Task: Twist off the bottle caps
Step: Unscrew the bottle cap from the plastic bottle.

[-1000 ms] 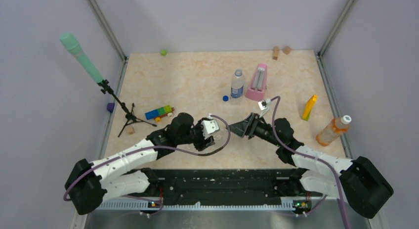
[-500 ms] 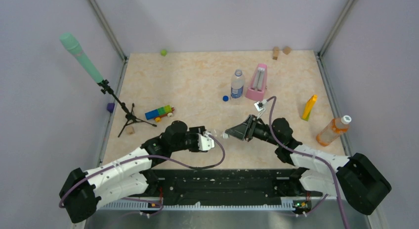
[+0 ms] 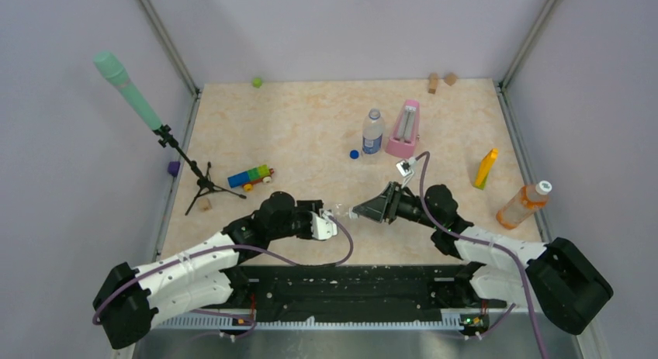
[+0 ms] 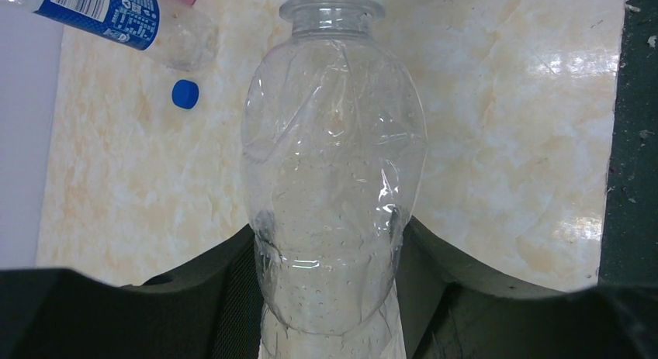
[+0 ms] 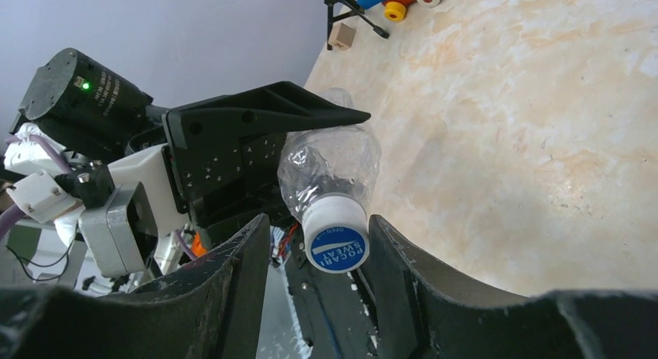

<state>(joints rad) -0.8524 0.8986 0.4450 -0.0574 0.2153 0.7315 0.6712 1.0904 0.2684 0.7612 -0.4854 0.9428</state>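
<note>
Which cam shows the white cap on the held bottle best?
Right wrist: the cap faces the lens end-on, its printed top readable, between the right pincer's fingers. Left wrist shows only a sliver of it at the top edge, above the bottle. Top external shows a tiny pale spot between the arms.

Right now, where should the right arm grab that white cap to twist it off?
Pinch the white cap by its round side wall, right jaws on opposite sides, coming end-on: the clear bottle is held sideways, the cap's flat printed top facing them.
</note>
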